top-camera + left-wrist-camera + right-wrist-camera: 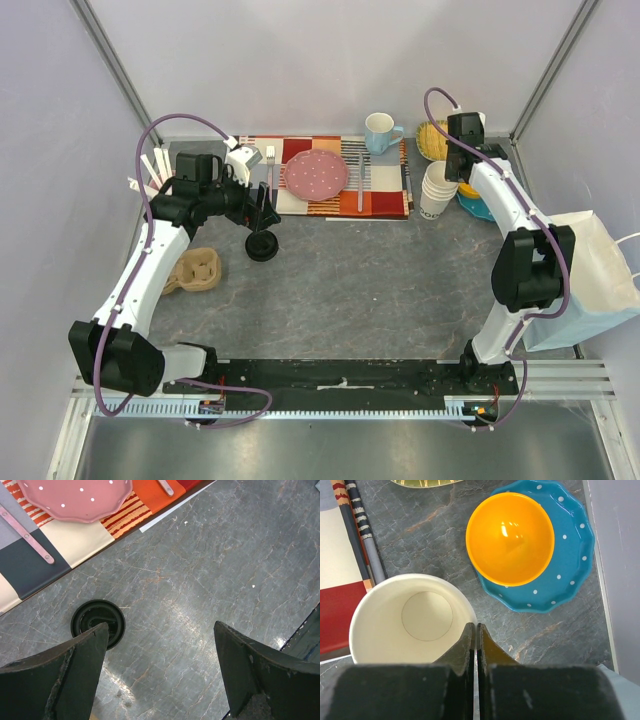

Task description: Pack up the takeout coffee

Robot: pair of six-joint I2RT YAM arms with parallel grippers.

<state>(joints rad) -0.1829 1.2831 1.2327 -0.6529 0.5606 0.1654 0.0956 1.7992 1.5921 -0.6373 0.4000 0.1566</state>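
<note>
A patchwork placemat (pixel 390 205) is laid at the back of the grey counter (pixel 380 290), with a black lid (pixel 261 246) set just before its left corner. A brown cup carrier (pixel 195 270) is placed further left. Cream paper cups (pixel 436 190) and a blue dotted plate (pixel 580 545) are stood at the mat's right.

No readable text anywhere

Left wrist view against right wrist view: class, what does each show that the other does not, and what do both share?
Only the left wrist view: a black lid lying on the table, a pink plate, and the left fingers spread wide apart. Only the right wrist view: an empty paper cup, an orange bowl sitting in a blue plate, and the right fingers pinched shut at the cup's rim. Both: the grey table and part of the patterned placemat.
</note>
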